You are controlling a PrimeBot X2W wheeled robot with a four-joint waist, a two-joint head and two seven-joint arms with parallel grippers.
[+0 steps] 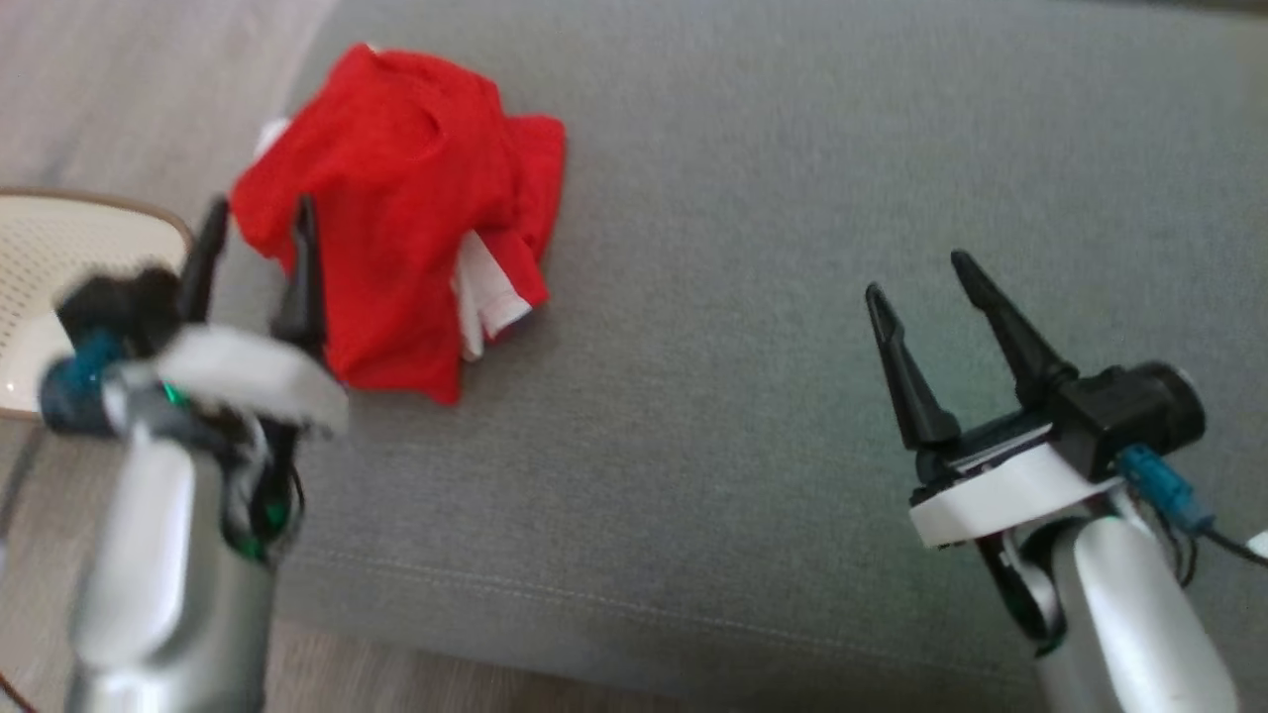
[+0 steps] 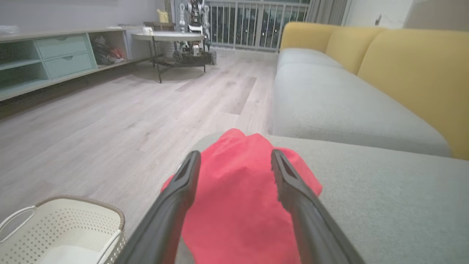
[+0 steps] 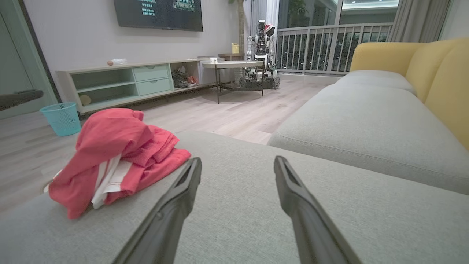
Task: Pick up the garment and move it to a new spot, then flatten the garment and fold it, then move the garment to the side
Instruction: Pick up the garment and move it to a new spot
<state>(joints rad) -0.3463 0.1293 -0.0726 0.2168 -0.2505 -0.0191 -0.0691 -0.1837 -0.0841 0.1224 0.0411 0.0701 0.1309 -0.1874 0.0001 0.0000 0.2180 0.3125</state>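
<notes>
My head cam looks steeply down on grey cushion (image 1: 753,297); left side blurred, distance there unsure. Left wrist cam low, close behind red garment (image 2: 238,205), facing along yellow backrest (image 2: 414,80). Right wrist cam same heading, farther back; both share garment, backrest.

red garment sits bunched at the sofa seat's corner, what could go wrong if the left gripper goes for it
The red garment is crumpled with white trim tucked inside, so the open left gripper may pinch one layer only and lift it lopsided.
It lies near the edge of the grey seat cushion; a nudge might slide it toward the floor or the cream basket.
The open right gripper sits far off, so support may come late.
</notes>
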